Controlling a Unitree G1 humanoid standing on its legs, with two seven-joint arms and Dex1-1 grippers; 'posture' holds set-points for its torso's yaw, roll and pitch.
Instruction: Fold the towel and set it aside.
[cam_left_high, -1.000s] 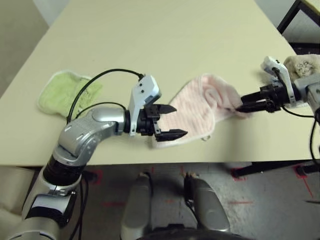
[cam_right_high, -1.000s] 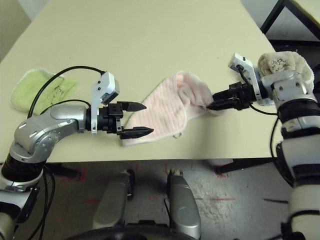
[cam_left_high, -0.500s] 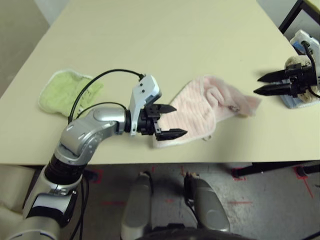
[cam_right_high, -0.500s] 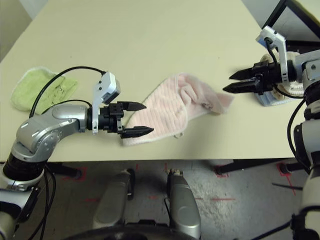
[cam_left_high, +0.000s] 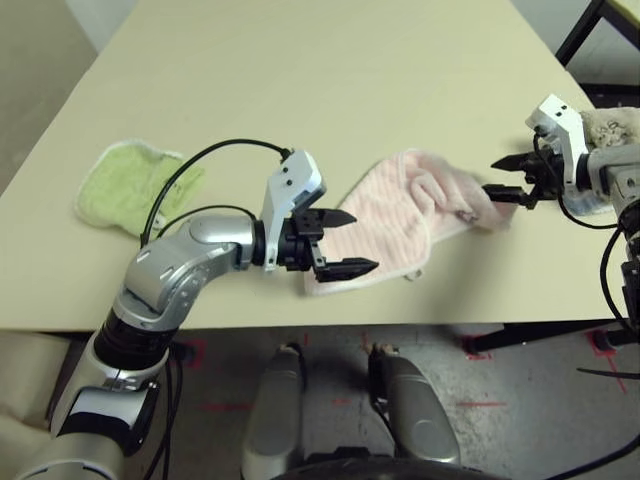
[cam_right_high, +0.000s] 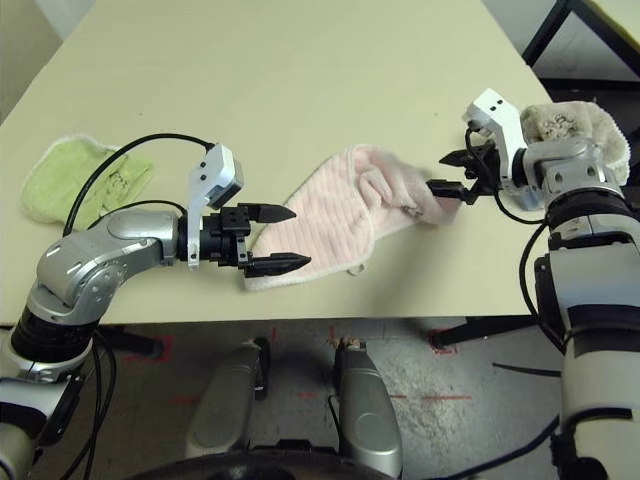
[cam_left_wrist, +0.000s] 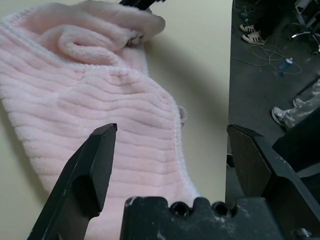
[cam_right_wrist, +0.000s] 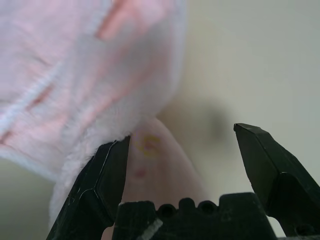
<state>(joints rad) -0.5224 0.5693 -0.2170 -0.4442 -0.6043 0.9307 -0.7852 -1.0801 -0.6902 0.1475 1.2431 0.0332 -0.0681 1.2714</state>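
Towel (cam_left_high: 400, 222) is lying rumpled on the table (cam_left_high: 330, 90), nothing's holding it. Left gripper (cam_left_high: 340, 242) is sitting wide open at its near end, while the right gripper (cam_left_high: 508, 176), also spread wide, has swung back in to the far corner.

no readable text, labels, brands, numbers or signs on anything

Surface: pale beige flat table (cam_left_high: 300, 80) | on it: crumpled pale pink ribbed terry towel (cam_left_high: 400, 215), near front edge | small light green cloth (cam_left_high: 125, 185), left side.

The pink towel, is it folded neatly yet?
No. The towel lies rumpled on the table, one end bunched, no tidy fold.
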